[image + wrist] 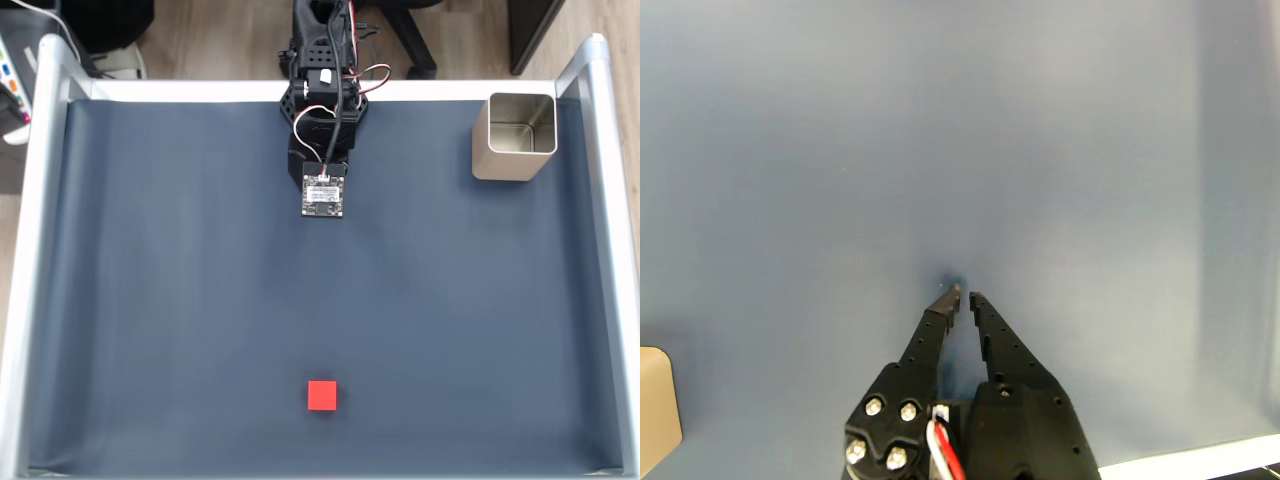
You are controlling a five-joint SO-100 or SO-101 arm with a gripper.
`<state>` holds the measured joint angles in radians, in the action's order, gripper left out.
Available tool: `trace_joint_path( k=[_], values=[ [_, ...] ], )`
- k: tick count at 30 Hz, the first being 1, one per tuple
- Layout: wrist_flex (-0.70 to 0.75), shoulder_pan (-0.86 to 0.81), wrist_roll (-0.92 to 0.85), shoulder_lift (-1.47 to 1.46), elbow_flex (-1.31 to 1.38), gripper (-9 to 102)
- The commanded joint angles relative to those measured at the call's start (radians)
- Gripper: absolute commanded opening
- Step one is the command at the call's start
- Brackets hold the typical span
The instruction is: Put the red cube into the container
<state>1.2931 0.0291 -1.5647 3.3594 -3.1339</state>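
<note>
Red cube [322, 395] lies far from the tin [514, 137], untouched, because the gripper [962, 296] is far from it, closed and empty.

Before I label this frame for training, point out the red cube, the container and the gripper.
red cube [322, 396]: fixed view, top face.
container [507, 165]: fixed view, front wall.
gripper [964, 296]: wrist view, between the fingertips.

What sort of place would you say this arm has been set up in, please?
Probably a home or office test bench: a dark blue mat framed by aluminium rails, wooden floor and what looks like a chair base behind the arm. On it sit a red cube and a container.
</note>
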Motion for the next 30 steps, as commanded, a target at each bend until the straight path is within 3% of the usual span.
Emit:
trace_joint_path(
  k=[1, 30],
  values=[
    [0.009, -0.009, 0.008, -0.005, 0.005, 1],
    [0.009, 0.000, -0.003, -0.003, 0.005, 0]
  ],
)
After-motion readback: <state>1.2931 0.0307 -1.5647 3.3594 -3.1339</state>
